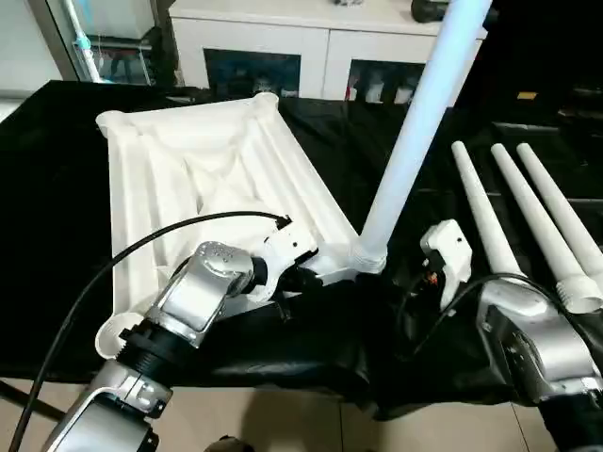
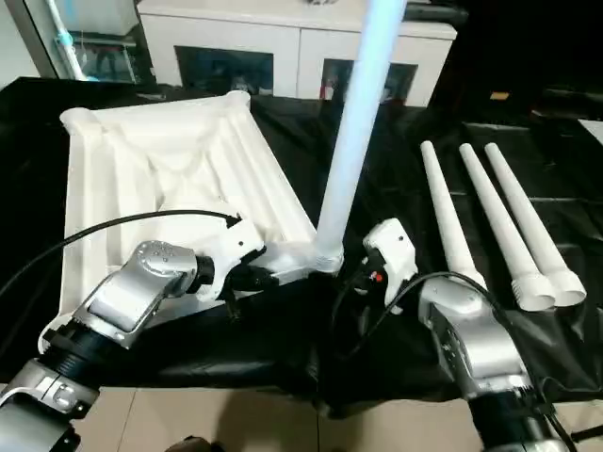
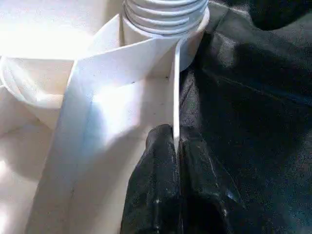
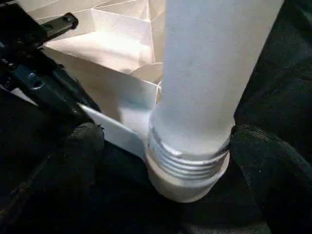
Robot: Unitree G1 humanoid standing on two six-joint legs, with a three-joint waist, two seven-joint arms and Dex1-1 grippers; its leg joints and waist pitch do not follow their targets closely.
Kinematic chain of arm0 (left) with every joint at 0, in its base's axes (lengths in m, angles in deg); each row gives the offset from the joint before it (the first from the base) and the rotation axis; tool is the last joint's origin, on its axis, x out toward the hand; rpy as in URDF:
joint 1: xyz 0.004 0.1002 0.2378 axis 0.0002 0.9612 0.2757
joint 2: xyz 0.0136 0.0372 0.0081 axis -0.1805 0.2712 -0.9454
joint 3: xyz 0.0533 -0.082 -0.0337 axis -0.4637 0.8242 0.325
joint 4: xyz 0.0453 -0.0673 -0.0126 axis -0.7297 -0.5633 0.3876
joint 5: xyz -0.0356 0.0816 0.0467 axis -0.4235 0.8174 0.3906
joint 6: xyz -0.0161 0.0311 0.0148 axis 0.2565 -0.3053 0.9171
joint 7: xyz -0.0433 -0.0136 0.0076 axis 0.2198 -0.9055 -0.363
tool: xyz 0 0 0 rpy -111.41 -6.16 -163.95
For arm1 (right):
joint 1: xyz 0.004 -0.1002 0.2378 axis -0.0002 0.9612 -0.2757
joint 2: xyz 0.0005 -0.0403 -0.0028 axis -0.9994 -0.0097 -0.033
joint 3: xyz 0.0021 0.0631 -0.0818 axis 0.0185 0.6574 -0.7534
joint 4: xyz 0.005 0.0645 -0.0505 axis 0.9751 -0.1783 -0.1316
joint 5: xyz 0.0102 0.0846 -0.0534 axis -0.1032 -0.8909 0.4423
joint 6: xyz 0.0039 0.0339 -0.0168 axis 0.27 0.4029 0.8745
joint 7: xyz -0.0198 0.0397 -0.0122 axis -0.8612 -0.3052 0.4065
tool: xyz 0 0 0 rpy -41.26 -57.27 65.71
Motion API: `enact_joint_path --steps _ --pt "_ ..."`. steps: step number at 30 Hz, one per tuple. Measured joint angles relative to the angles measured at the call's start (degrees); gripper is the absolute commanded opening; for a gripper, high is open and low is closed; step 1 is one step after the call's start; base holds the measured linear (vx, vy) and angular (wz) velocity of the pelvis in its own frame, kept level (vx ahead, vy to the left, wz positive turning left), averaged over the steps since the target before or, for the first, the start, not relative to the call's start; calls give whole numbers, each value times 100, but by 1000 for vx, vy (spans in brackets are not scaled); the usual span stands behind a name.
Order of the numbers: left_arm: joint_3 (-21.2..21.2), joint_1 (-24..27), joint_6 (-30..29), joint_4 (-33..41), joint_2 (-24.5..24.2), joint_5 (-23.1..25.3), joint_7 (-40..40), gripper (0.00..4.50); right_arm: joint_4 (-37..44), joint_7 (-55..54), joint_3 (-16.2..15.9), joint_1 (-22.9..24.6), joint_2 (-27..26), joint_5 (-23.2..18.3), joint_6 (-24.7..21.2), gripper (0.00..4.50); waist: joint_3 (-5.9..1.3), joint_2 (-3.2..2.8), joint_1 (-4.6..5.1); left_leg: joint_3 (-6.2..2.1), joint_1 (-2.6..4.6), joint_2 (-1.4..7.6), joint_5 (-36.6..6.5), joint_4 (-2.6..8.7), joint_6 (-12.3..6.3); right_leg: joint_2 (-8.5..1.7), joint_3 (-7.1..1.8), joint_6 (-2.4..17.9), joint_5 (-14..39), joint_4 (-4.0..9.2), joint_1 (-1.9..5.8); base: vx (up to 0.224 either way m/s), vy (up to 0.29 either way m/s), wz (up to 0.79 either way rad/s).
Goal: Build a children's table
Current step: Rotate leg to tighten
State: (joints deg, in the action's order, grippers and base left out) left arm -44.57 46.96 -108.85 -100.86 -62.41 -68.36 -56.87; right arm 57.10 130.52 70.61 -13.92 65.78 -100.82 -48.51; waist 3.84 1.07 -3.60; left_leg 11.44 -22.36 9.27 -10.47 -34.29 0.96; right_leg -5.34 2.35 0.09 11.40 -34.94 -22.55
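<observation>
Left wrist view puts the nearest action plainly: the left claw (image 3: pixel 176 161) is clenched on the thin near-side rim of the white plastic rectangular tabletop (image 1: pixel 198 179), one black finger on each face of the wall, just beside the near right corner socket (image 3: pixel 190 36). From the right wrist view, the right claw (image 4: pixel 161 146) stands released, its two fingers (image 4: pixel 80 146) straddling the base of the upright white tapered tube leg (image 1: pixel 415 132) without touching it; several threads show above the socket, so I judge the leg is not fully screwed home.

The tabletop lies ribbed underside up on the black-draped desk (image 1: pixel 57 235). It looks light and stiff but smooth, so it may skid; the rim is a sound place to steady it. The leg is best gripped low, near the threads, where it is widest.

Farther right, three spare white tube legs (image 1: pixel 528 217) lie side by side. Beyond stands a white cabinet with glass doors (image 1: pixel 273 47).
</observation>
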Motion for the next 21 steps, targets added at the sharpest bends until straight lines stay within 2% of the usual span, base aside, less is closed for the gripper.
enact_joint_path --steps 6,7,9,14,18,21 --pt "-55 39 -7 111 -32 0 -47 0 -274 6 -7 -137 -133 9 165 449 0 0 -4 2 -14 0 14 -2 -26 -1 0 1 0 -1 -13 0 0 0" --pt "-59 44 -7 120 -33 2 -73 0 -366 7 -22 -190 -163 12 216 421 0 1 -5 2 -16 0 15 -3 -27 -1 1 1 0 -1 -13 0 0 0" --pt "-71 48 -7 133 -37 2 -118 0 -499 6 -38 -239 -206 30 281 421 0 0 -18 2 -16 0 15 -4 -27 -2 2 1 0 -2 -13 0 0 0" --pt "-83 54 -7 146 -56 6 -156 0 -683 -10 -42 -274 -269 88 409 365 -1 2 -28 2 -17 0 15 -11 -28 -2 2 2 -1 -6 -13 0 0 0" --pt "-87 54 -7 148 -62 6 -156 0 -778 -3 -30 -350 -288 137 466 345 -1 2 -26 2 -17 0 16 -13 -28 -2 2 2 -1 -8 -13 0 0 0" --pt "-95 54 -6 153 -65 6 -162 0 -879 -4 -7 -394 -324 137 531 312 -1 2 -31 2 -18 0 15 -15 -28 -2 2 3 -2 -9 -13 0 0 0"
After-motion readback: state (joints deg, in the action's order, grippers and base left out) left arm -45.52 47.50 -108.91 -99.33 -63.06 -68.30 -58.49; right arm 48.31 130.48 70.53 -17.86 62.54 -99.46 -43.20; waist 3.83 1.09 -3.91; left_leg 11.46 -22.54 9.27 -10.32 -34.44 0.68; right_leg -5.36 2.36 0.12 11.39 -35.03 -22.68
